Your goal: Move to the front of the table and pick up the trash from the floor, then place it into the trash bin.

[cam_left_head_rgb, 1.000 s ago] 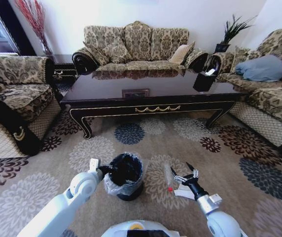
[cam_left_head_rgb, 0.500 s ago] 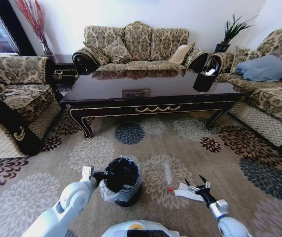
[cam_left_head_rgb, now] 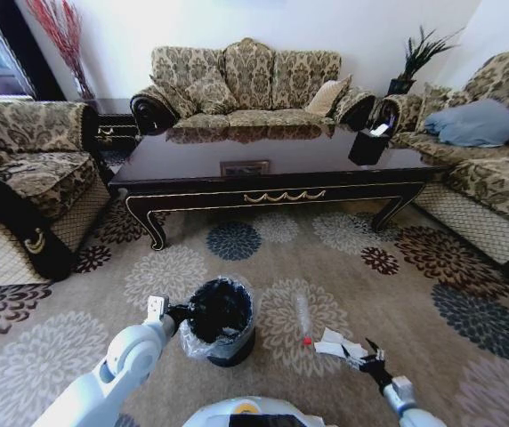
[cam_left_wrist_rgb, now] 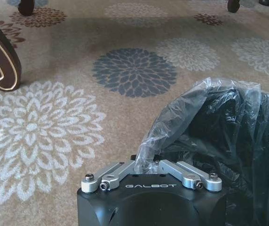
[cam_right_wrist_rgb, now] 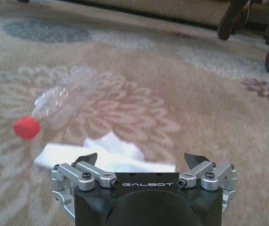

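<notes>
Left claw (cam_left_wrist_rgb: 146, 165) clenched on bin (cam_left_head_rgb: 220, 322) liner, right claw (cam_left_head_rgb: 367, 357) released just beside paper (cam_left_head_rgb: 338, 344), bottle (cam_left_head_rgb: 304, 318) near

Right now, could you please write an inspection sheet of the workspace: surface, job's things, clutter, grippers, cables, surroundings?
Surface: patterned floral carpet; the table stands ahead, glossy and dark.
Job's things: clear bottle with red cap lies on the carpet beside white paper; the trash bin stands upright, lined with a plastic bag.
Clutter: black box near the table's right end, a flat item at its middle.
Grippers: left gripper shut on the plastic bag at the bin's rim; right gripper open, low over the white paper.
Cables: nothing seen.
Surroundings: sofas on three sides, a potted plant, a blue cushion.
</notes>
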